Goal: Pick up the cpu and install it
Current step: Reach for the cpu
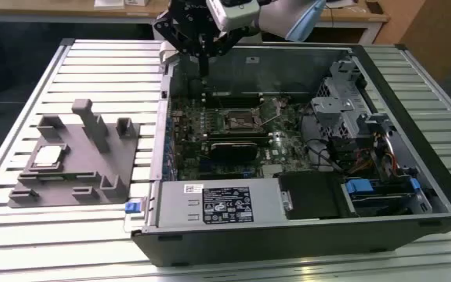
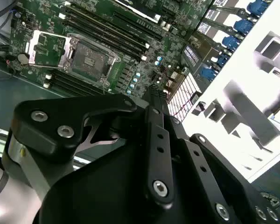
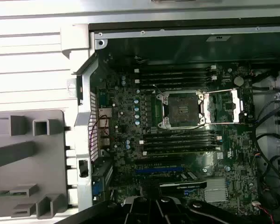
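The cpu (image 1: 47, 156), a small pale silvery square chip, lies flat on the grey fixture (image 1: 92, 170), at the exterior view's left.

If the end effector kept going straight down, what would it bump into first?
The end effector would probably hit the motherboard inside the computer case, not the socket; depth is unclear.

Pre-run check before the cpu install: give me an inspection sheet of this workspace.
Surface: slatted metal table, carrying a grey fixture and an open PC case.
Job's things: cpu lies in the fixture, untouched; socket open and empty.
Clutter: nothing seen.
Grippers: gripper hangs over the motherboard, well apart from the cpu.
Cables: dark bundle inside the case, beside the drive cage.
Surroundings: wooden desks behind the table.
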`<action>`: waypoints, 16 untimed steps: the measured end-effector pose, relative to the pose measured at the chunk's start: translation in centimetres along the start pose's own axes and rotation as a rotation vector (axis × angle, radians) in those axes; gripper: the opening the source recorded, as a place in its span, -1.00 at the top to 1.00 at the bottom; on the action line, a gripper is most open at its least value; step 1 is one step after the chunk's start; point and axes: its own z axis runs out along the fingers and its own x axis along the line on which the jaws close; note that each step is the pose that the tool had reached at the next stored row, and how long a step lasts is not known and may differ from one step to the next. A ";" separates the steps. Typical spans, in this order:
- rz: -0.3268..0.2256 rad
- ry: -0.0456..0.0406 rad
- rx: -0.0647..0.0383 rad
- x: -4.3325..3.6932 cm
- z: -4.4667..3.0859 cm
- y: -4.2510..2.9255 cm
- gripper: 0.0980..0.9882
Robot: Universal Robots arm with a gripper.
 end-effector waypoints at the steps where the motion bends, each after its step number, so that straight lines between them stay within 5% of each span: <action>1: 0.000 0.0000 0.000 0.00 0.00 0.00 0.98; 16: 0.000 0.0000 0.000 0.48 -0.01 -0.04 0.98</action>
